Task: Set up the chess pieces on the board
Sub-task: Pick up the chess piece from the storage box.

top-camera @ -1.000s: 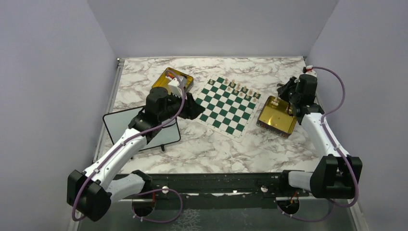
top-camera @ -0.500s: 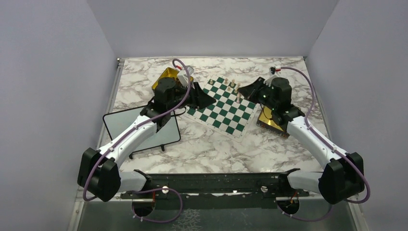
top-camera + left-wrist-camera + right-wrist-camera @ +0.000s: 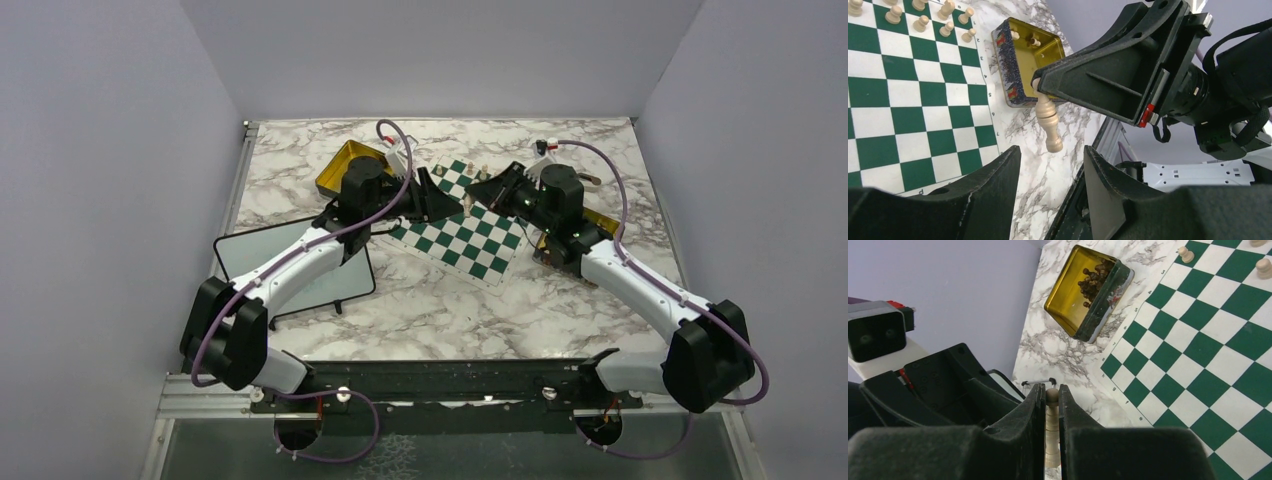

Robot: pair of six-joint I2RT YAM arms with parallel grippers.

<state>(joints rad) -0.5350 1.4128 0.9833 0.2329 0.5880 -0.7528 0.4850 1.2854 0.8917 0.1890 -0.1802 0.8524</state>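
My right gripper (image 3: 485, 188) is shut on a pale beige chess piece (image 3: 1051, 422) and holds it in the air over the far part of the green and white board (image 3: 470, 245). My left gripper (image 3: 445, 200) is open and empty, facing the right one. In the left wrist view its fingers (image 3: 998, 185) sit just below the held piece (image 3: 1048, 120), whose base points at them without touching. Several beige pieces (image 3: 923, 22) stand along the board's far rows.
A gold tin (image 3: 1083, 290) with dark pieces sits left of the board. Another gold tin (image 3: 1030, 55) with a few beige pieces sits right of it, partly under my right arm. A black-framed whiteboard (image 3: 270, 265) lies at the near left.
My right gripper has swung from the right tin to above the board with the beige piece. My left gripper has moved right to meet it.
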